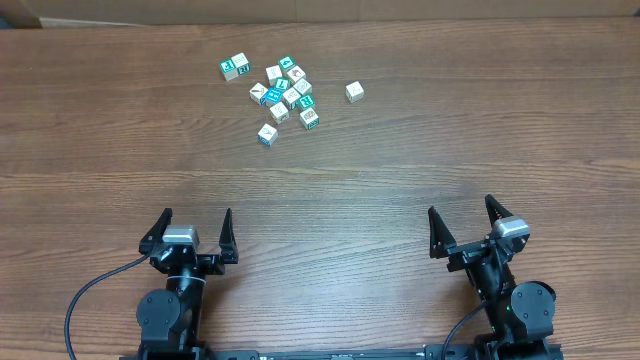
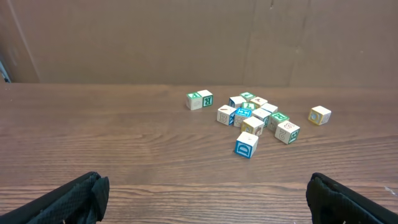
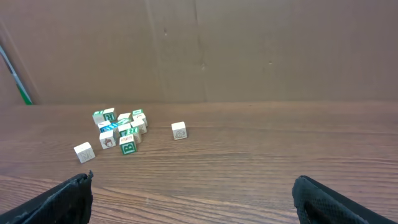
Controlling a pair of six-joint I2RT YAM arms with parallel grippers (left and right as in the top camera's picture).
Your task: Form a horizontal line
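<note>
Brown wood-grain bench (image 1: 420, 150) fills the overhead view, with a cardboard wall (image 2: 186, 37) behind it in both wrist views. A pair of cubes (image 1: 236, 67), cream and teal, sits side to side and touching, far ahead of the left fingers (image 1: 196, 222). Its long axis runs across, left to right, tilted slightly. Just beside it, toward the right fingers (image 1: 461, 208), lies an irregular bunch of cubes (image 1: 288, 92), some touching and partly hiding one another. One stray cube (image 1: 267, 134) sits apart on the bunch's near side. A lone cube (image 1: 354, 92) sits apart toward the right fingers. Both sets of fingers are spread wide, holding nothing. Wrist views cut the fingers off at the bottom corners. Some cube letters can be read.
</note>
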